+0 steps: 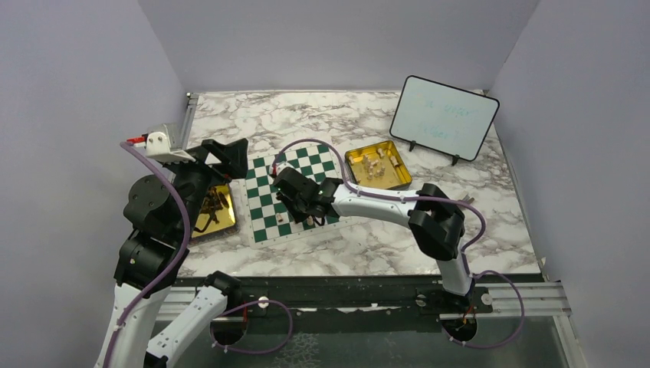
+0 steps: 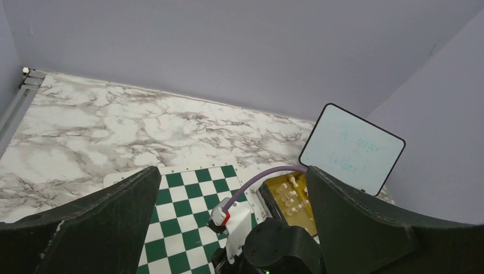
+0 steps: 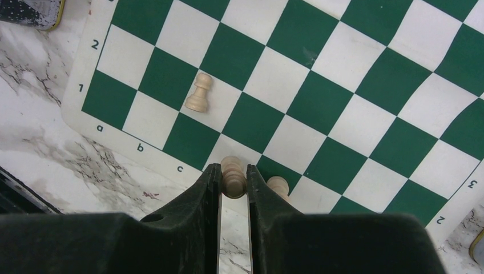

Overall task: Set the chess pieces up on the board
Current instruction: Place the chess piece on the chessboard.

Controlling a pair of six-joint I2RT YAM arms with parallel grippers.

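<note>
While the left gripper point(image 2: 233, 171) gapes empty, the right gripper point(image 3: 234, 184) pinches a cream chess piece point(image 3: 232, 171) upright at the green-and-white checkered board point(image 3: 354, 85) edge row.

A piece point(image 3: 233, 177) fills the gap between the right jaws at the near edge of the board point(image 3: 365, 97). A second piece point(image 3: 278, 185) stands just right of them, leaving no room on that side. Ahead and to the left a pawn point(image 3: 200, 92) stands apart from the jaws, with bare squares between. The squares ahead and to the right are free, and bare bench point(image 3: 40, 142) lies to the left.

Between the wide left jaws the right arm point(image 2: 268, 245) blocks the low middle. Ahead is open bench. A tin point(image 2: 278, 200) and a whiteboard point(image 2: 352, 149) stand ahead to the right.
</note>
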